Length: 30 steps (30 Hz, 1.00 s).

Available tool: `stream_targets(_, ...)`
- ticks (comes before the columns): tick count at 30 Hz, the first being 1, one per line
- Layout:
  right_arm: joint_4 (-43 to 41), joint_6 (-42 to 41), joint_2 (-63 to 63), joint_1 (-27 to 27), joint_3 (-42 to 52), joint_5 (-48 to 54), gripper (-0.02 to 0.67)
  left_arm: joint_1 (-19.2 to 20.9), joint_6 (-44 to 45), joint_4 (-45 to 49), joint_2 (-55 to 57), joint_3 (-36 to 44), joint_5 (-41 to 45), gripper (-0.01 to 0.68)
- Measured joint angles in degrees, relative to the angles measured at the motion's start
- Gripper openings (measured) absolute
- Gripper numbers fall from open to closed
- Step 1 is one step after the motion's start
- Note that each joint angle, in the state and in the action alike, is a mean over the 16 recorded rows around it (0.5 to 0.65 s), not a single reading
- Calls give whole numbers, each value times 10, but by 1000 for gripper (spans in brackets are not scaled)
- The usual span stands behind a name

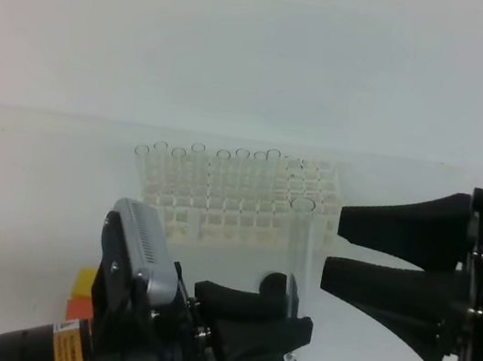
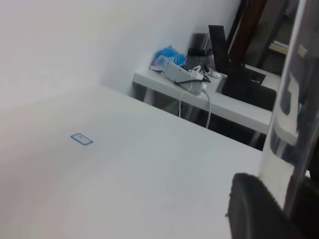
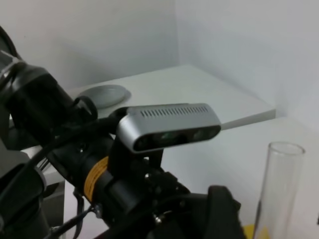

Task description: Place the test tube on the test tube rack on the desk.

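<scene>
Nearest the camera, the left pincer point(image 1: 280, 309) clamps the upright test tube point(image 1: 299, 246), its lower end partly hidden. Beside it, the right pincer point(image 1: 334, 247) gapes wide, holding nothing. Behind them, on the worktop point(image 1: 37, 183), the test tube rack point(image 1: 239, 194) looks pale and faint.

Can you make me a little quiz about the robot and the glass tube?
1. True or false: the test tube stands upright in the left claw.
2. Which claw is open? A) left B) right
3. Fill in: the test tube rack already holds other ____.

Key: 1 true; 2 B; 3 tubes.
</scene>
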Motion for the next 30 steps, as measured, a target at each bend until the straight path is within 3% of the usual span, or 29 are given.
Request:
stream_targets(6, 0, 4, 43, 0, -23, 18, 405, 0, -7, 11, 5, 0, 0, 13)
stream_targets(22, 0, 13, 105, 20, -67, 58, 410, 0, -13, 11, 7, 0, 4, 6)
stream_targets(30, -1, 20, 121, 38, -84, 43, 296, 0, -21, 12, 8, 0, 5, 0)
